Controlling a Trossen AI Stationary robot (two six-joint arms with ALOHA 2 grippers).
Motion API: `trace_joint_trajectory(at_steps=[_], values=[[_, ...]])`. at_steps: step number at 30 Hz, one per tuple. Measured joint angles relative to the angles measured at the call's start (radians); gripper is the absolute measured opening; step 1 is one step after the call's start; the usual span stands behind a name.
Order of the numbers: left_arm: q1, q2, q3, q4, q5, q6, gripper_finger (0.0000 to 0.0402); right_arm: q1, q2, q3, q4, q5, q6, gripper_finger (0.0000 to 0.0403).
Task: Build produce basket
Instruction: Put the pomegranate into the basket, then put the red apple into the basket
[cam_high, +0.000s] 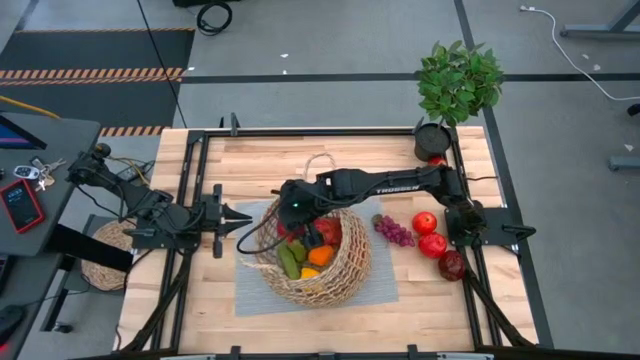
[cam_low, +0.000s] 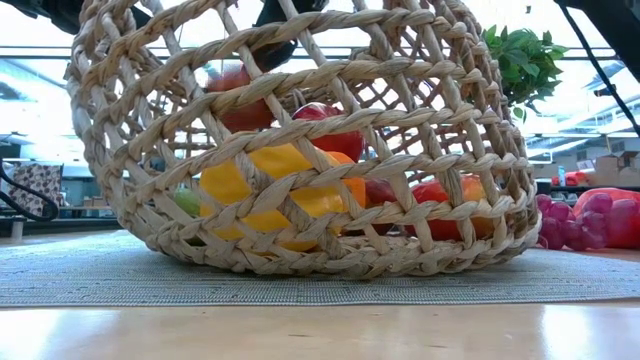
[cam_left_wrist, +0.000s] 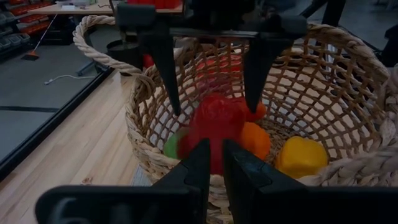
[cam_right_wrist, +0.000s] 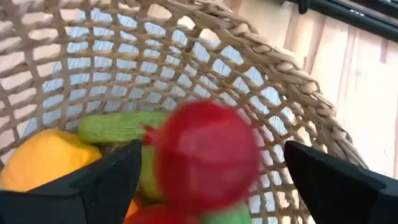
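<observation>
The wicker basket (cam_high: 345, 280) rests on a grey mat (cam_high: 385, 292), its mouth tipped toward the table's left. Inside lie produce pieces: a yellow pepper (cam_left_wrist: 301, 155), an orange piece (cam_left_wrist: 255, 140) and a green cucumber (cam_right_wrist: 118, 127). My right gripper (cam_left_wrist: 211, 102) hangs open over the basket's mouth, pointing steeply down. A round red fruit (cam_right_wrist: 205, 155), blurred, sits between and just below its fingertips, touching neither finger. My left gripper (cam_left_wrist: 214, 168) is slightly open and empty, just left of the basket's rim (cam_left_wrist: 143, 146), pointing at it.
On the table to the right of the basket lie purple grapes (cam_high: 394, 231), two red apples (cam_high: 425, 222) and a dark red fruit (cam_high: 452, 265). A potted leafy plant (cam_high: 457, 85) stands at the far right corner. A round woven mat (cam_high: 105, 255) lies beyond the left edge.
</observation>
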Motion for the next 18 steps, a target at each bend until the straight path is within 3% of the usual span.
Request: trace_joint_trajectory(at_steps=[6, 11, 18], values=[[0.000, 0.000, 0.000, 0.000, 0.000, 0.000, 0.0048, 0.002, -0.020, 0.005, 0.019, 0.023, -0.004, 0.0398], [0.000, 0.000, 0.000, 0.000, 0.000, 0.000, 0.0048, 0.021, -0.064, 0.075, -0.059, 0.149, -0.003, 0.0392], [0.000, 0.000, 0.000, 0.000, 0.000, 0.000, 0.0048, 0.035, -0.169, 0.115, -0.199, 0.176, 0.135, 0.0377]])
